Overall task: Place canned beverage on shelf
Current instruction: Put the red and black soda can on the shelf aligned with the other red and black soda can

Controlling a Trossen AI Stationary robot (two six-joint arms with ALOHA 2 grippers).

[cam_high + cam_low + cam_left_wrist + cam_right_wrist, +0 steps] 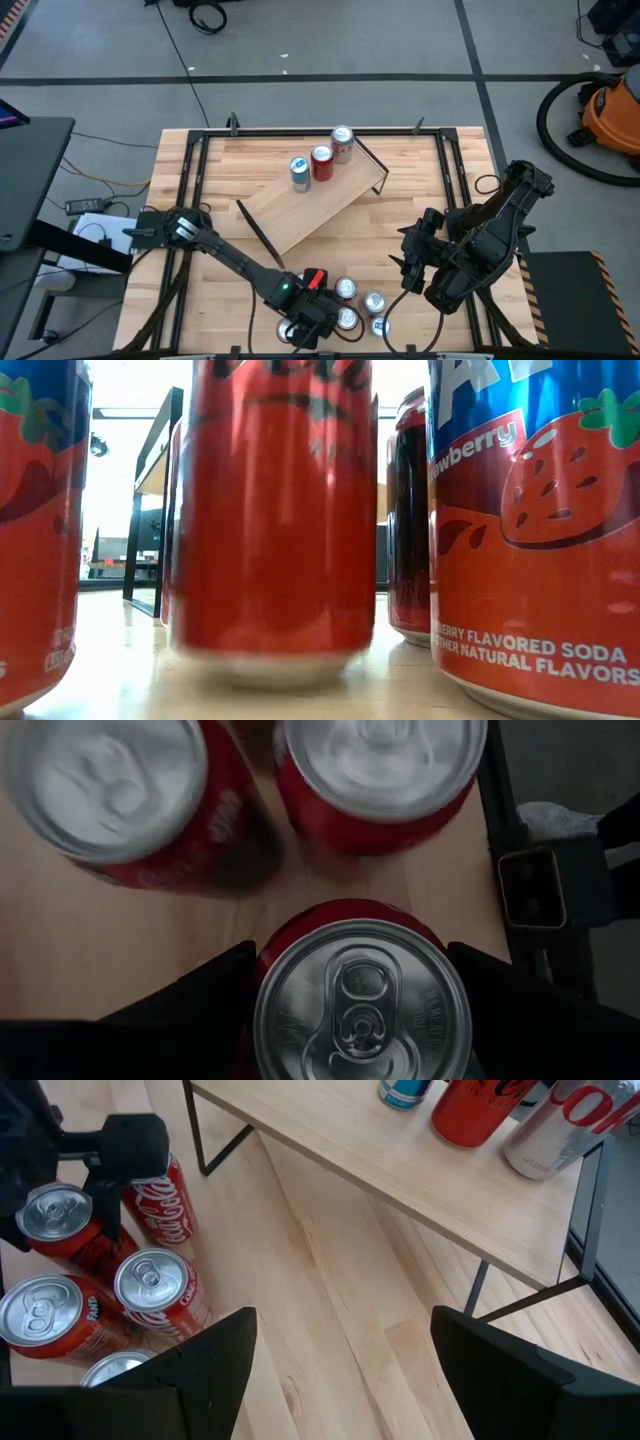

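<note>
Several red soda cans [360,305] stand in a cluster at the table's near edge. My left gripper [320,312] is over the cluster, shut on one red can with a silver top [360,1000]; two more cans [110,790] stand just beyond it. The shelf [310,205], a light-wood board on black wire legs, stands slantwise at the table's far middle. It carries a blue can [299,172], a red can [321,162] and a silver-red can [342,143]. My right gripper [410,255] is open and empty, above the table right of the shelf. My left gripper pinches the red can between its two fingers [200,1005], one on each side of the can's wall just below the rim [268,952]. The fingers come from above, pointing down. The can stands upright, top up; whether its bottom rests on the table I cannot tell.
The low view is filled by the cluster: a red can [270,510] in the middle and strawberry soda cans left [35,530] and right [530,530]. Black frame rails [455,190] run along the table's sides. Bare wood [330,1320] lies between the cluster and the shelf.
</note>
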